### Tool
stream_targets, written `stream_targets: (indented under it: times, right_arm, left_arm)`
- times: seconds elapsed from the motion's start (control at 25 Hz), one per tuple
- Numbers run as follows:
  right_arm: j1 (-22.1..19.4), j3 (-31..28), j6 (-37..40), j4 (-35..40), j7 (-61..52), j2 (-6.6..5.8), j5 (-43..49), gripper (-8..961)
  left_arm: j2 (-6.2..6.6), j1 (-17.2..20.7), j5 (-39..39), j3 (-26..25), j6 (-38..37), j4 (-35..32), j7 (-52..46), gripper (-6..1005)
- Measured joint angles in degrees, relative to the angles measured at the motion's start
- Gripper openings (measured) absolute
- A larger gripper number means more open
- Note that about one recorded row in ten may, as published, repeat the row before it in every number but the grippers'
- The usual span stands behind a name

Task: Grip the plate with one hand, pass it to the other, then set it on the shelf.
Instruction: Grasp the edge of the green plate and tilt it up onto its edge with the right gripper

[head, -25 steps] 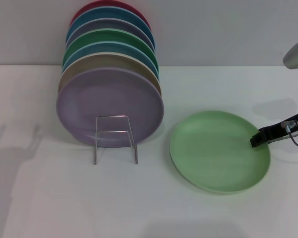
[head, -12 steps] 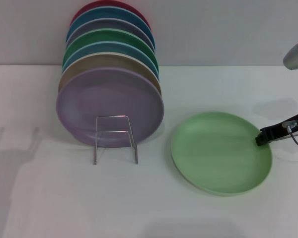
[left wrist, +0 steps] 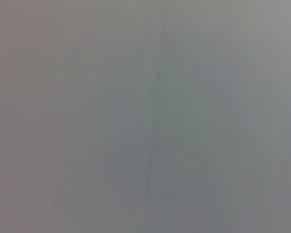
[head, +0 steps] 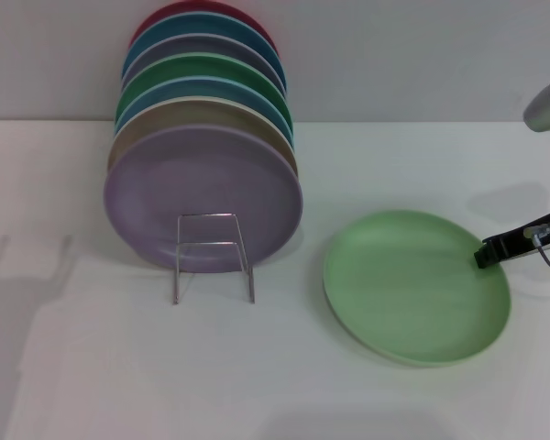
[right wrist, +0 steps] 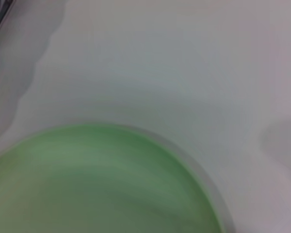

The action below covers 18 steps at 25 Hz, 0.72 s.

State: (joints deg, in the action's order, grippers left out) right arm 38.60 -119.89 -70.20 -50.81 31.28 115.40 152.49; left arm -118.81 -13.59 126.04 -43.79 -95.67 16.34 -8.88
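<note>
The light pastel-green plate (head: 412, 289) lies on the white table, to the right of the rack. My right gripper (head: 486, 256), slim black fingers on a silver arm with a thin cable, reaches in from the right edge and is shut on the plate's right rim. The right wrist view shows the plate's curved rim (right wrist: 97, 184) close up over the white table. The silver wire shelf (head: 213, 257) stands to the left, its front loop bare. My left gripper is out of view; the left wrist view shows only a plain grey surface.
Several coloured plates stand upright in the rack, with a lilac plate (head: 202, 192) at the front and a darker green plate (head: 211, 69) further back. A grey wall runs behind the table. The arm's shadow (head: 23, 266) falls on the table at the left.
The right gripper has drawn back to the right, and the green plate has slid a little right and toward me with it.
</note>
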Motion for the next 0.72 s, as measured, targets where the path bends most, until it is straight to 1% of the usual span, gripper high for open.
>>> stream_targets:
  times: [0.48, 0.6, 0.64, 0.68, 0.72]
  right_arm:
    - [-0.2, -0.47, 0.26, -1.49, 1.46, 0.33, -0.42, 47]
    - [-0.65, -0.45, -0.25, -3.97, 1.51, 0.46, -0.44, 43]
    - [-1.45, -0.3, -0.65, -6.99, 1.51, 0.8, -0.46, 42]
    - [-1.45, -0.3, -0.65, -6.99, 1.51, 0.8, -0.46, 40]
    - [-2.39, -0.17, -0.96, -10.15, 1.51, 1.23, -0.47, 39]
  left_arm:
    - [-0.09, 0.19, 0.0, 0.02, -0.03, 0.2, 0.0, 864]
    - [-0.1, 0.17, 0.0, 0.02, 0.02, 0.23, 0.0, 864]
    - [-0.1, 0.14, 0.0, 0.02, 0.04, 0.26, 0.0, 864]
    - [-0.1, 0.14, 0.0, 0.02, 0.04, 0.26, 0.0, 864]
    - [-0.11, 0.01, -0.01, 0.0, 0.09, 0.31, 0.0, 864]
